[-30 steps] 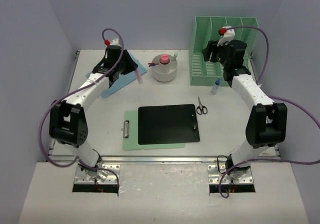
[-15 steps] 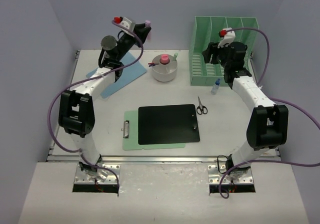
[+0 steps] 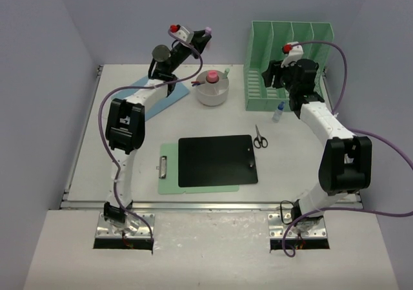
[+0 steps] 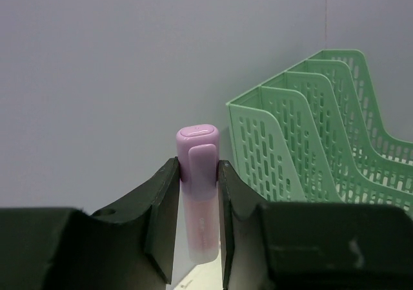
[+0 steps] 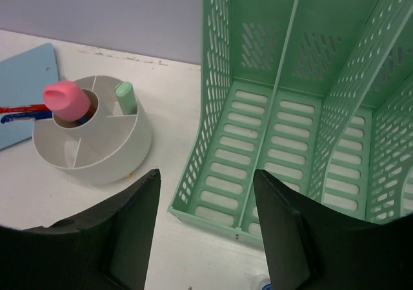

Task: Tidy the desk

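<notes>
Below both arms, the desk (image 3: 122, 174) lies flat and off-white, with stacked clipboards (image 3: 216, 161), scissors (image 3: 259, 137) and a blue board (image 3: 179, 91) loose on it. Toward its back stands a round caddy (image 3: 213, 93), and just right of that a green rack (image 3: 287, 51).

High over the back of the desk, well clear of its surface, a lilac highlighter (image 4: 197, 193) is pinched between the jaws of the left gripper (image 3: 203, 34), its cap end sticking up above the fingertips. Its long axis runs across the fingers, roughly upright, with its lower end toward the desk.

As far as the top view shows, the caddy lies below those jaws and a little nearer. I judge the pen must be kept end-down and lowered into a free compartment, and the left arm is the nearer for that.

The right gripper (image 5: 205, 180) hovers before the rack, jaws spread with nothing between them, the caddy to its left.
</notes>
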Robot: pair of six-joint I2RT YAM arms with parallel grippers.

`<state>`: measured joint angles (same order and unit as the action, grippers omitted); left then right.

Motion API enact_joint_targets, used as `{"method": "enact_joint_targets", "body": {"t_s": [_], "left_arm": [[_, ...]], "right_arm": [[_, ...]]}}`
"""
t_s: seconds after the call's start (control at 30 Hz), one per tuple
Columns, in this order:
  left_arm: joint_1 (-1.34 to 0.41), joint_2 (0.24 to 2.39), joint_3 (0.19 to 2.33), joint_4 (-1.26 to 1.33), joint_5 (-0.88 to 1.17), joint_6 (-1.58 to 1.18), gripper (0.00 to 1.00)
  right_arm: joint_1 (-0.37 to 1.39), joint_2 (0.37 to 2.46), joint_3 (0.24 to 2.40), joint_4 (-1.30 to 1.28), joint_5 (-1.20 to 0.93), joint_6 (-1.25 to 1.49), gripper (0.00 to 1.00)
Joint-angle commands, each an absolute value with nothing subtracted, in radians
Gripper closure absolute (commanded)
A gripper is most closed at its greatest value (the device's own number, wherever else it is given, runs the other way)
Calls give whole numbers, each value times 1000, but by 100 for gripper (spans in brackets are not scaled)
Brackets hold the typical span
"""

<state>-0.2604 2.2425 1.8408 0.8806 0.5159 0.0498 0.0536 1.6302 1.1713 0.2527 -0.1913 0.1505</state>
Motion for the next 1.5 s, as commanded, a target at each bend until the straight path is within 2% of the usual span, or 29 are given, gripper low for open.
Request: {"method": "enact_joint_targets", "body": {"t_s": [0.0, 0.4, 0.9, 0.97, 1.0, 1.07, 1.1, 1.13, 1.33, 1.47], "left_arm": [[-276, 2299, 1896, 963, 532, -27, 100], [-308, 2430, 1910, 996, 532, -81, 100], [-308, 2499, 1919, 994, 540, -112, 91], [-308, 2499, 1917, 996, 538, -115, 85], [-308, 2496, 1913, 996, 538, -117, 74], [-308, 2494, 1911, 999, 538, -121, 65], [-308, 2490, 1911, 997, 535, -123, 51], [-308, 2487, 1911, 997, 532, -123, 45], [-305, 2445, 1963, 983, 489, -132, 36], [-287, 2378, 2058, 931, 480, -118, 34]], "right_arm": [[43, 1571, 1161, 295, -183, 135, 39], [32, 1565, 1137, 291, -178, 126, 39], [20, 1574, 1127, 299, -176, 118, 39], [20, 1575, 1127, 299, -178, 120, 39], [20, 1575, 1127, 299, -176, 118, 39], [20, 1574, 1127, 301, -176, 120, 39], [20, 1575, 1129, 301, -176, 120, 39], [18, 1575, 1129, 301, -176, 120, 39], [18, 1559, 1120, 299, -196, 110, 39], [18, 1523, 1105, 273, -209, 91, 39]]}}
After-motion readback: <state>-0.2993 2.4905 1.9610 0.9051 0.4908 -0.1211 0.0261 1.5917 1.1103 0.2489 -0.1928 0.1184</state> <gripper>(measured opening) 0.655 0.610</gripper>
